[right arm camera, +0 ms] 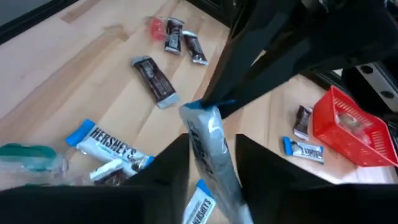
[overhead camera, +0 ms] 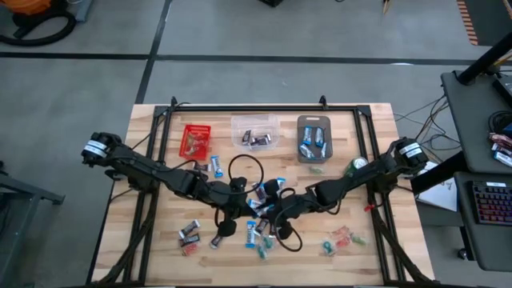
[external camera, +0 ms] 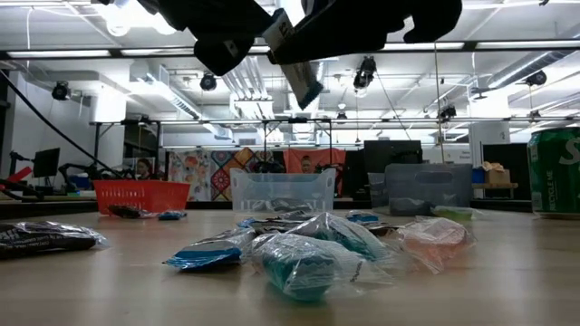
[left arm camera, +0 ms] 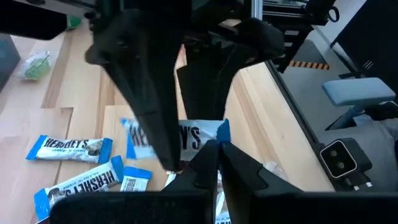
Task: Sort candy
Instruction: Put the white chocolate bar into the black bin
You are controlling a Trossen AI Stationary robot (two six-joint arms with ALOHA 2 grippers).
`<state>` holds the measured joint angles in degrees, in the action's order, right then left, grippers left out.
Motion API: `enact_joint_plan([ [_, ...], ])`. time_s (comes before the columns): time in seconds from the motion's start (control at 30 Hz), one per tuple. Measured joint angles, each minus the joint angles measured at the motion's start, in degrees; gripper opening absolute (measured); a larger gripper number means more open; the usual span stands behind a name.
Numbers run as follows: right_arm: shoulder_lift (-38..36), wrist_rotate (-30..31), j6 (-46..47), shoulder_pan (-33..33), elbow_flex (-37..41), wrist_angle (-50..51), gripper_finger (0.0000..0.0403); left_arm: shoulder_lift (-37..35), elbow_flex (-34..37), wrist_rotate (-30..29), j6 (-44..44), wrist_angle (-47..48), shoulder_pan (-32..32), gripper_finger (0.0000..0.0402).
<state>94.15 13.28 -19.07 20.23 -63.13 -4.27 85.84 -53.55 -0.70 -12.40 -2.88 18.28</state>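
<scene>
Both tools meet over counter (overhead camera: 160, 160) middle. Left tool (right arm camera: 211, 102) pinches blue candy (right arm camera: 208, 149), passing it; right tool (right arm camera: 211, 155) half-spread around it.

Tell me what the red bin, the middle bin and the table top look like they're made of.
Red bin: likely plastic, with a slotted lattice wall you can see through. Clear bin: probably translucent, glossy plastic, since the room shows through it. Table top: pale wood planks with visible grain and seams, matte.
</scene>
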Motion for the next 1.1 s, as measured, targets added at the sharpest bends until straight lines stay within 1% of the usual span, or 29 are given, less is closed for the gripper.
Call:
enact_joint_plan([
  [0.17,0.0,-0.49,-0.03,0.02,-1.28,3.04,0.0027,-0.02,0.01,-0.22,0.1,0.25,-0.02,0.0],
  [0.2,-0.01,-0.46,-0.02,0.02,-1.48,3.51,0.002,-0.02,0.01,-0.23,0.08,0.28,-0.04,0.0],
  [0.33,0.0,-0.44,1.03,0.0,-2.16,4.94,0.0019,-0.04,0.0,-0.29,0.19,0.34,-0.04,0.0002],
  [0.5,-0.36,-0.03,1.24,-0.29,-2.3,5.8,0.0017,-0.98,-0.25,-0.58,2.63,2.2,-0.31,0.0029],
  [0.6,-1.41,1.32,2.26,-1.2,-2.3,9.02,0.0017,-2.33,-1.42,-5.01,2.96,7.63,-0.6,0.0046],
  [0.67,-2.48,4.42,2.67,-2.06,-2.3,12.65,0.0017,-3.03,-2.78,-9.35,2.95,12.77,-0.66,0.0055],
  [0.7,-3.02,7.04,3.19,-2.58,-2.3,14.25,0.0017,-3.22,-3.45,-11.55,2.94,15.58,-0.68,0.0058],
  [0.77,-3.99,14.54,5.56,-3.93,-2.3,17.54,0.0016,-3.32,-4.7,-15.18,2.64,20.42,-0.66,0.0063],
  [0.83,-5.0,22.89,9.38,-5.9,-2.3,21.36,0.0016,-3.32,-5.47,-17.7,2.42,23.32,-0.66,0.0064],
  [0.87,-5.57,26.77,11.62,-7.21,-2.3,23.61,0.0016,-3.34,-5.62,-18.51,2.37,24.1,-0.66,0.0064],
  [0.93,-6.73,32.41,18.11,-10.16,-2.3,29.8,0.0016,-3.37,-5.59,-19.59,2.3,24.54,-0.66,0.0064],
  [1.0,-7.48,34.72,26.45,-13.87,-2.3,36.02,0.0016,-3.37,-5.31,-19.68,2.08,24.5,-0.66,0.0064],
  [1.1,-7.8,35.25,41.35,-20.04,-2.16,44.8,0.0016,-3.37,-4.82,-19.7,0.72,24.58,-0.66,0.0064],
])
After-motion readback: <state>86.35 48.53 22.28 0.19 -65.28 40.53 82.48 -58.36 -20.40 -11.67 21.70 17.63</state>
